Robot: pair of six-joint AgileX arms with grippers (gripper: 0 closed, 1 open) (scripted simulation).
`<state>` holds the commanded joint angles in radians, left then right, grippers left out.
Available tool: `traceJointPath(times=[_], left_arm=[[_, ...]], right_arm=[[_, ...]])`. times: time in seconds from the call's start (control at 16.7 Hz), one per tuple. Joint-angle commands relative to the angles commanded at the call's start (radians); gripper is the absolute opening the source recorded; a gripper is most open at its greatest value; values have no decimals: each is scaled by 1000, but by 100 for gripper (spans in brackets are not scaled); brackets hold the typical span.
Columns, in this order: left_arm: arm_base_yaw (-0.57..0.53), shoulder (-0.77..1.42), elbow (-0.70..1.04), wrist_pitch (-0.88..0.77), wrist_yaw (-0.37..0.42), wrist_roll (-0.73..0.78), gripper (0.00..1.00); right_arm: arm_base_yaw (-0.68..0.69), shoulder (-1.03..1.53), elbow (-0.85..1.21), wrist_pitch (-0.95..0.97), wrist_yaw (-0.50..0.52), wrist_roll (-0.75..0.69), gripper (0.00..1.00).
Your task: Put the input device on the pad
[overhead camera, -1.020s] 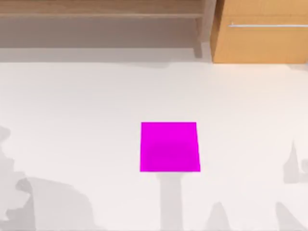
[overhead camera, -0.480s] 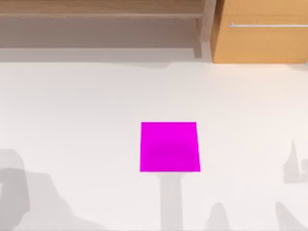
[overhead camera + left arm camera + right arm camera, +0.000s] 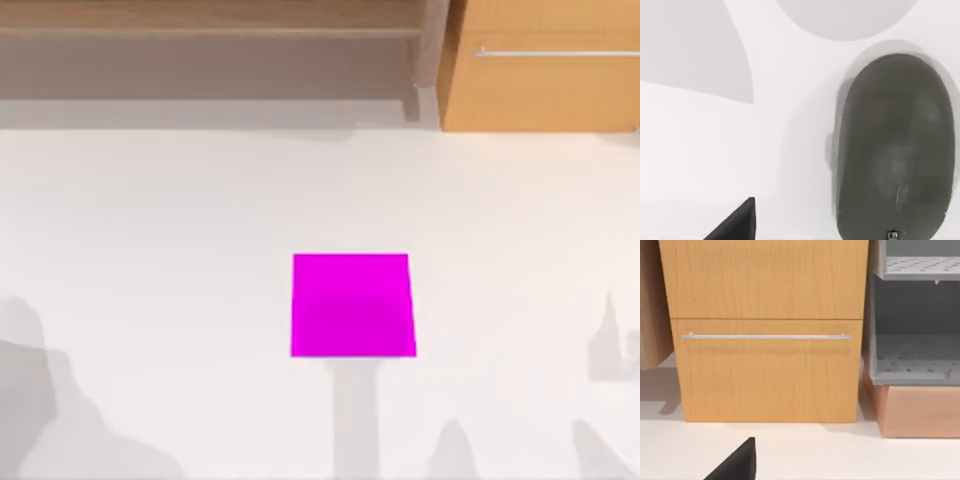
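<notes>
The input device is a dark grey computer mouse (image 3: 895, 150). It lies on the white table, close below my left wrist camera. A black corner of my left gripper (image 3: 735, 225) shows beside it, apart from the mouse. The pad (image 3: 352, 305) is a flat magenta square on the table, just below the middle of the top view, with nothing on it. A black corner of my right gripper (image 3: 735, 465) shows in the right wrist view, over the table's far edge and facing the cabinet.
A wooden cabinet (image 3: 545, 65) with a metal handle (image 3: 765, 336) stands behind the table at the back right. Beside it are a grey perforated shelf (image 3: 915, 365) and a low wooden shelf (image 3: 210, 30). Arm shadows fall on the table's lower left and lower right.
The arm shadow at the top view's lower left has drawn back toward the left edge. The pad has not moved.
</notes>
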<state>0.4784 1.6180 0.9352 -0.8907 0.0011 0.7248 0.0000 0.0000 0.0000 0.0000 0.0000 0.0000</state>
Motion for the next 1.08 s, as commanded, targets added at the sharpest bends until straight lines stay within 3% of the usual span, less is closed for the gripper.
traceJointPath(times=[0.3, 0.66, 1.08], left_arm=[[3, 106, -126, 235, 0, 5, 100], [3, 121, -145, 264, 0, 6, 100], [3, 121, -145, 264, 0, 6, 47]], right_arm=[[0, 0, 0, 0, 0, 0, 100], [0, 0, 0, 0, 0, 0, 100], [0, 0, 0, 0, 0, 0, 100]])
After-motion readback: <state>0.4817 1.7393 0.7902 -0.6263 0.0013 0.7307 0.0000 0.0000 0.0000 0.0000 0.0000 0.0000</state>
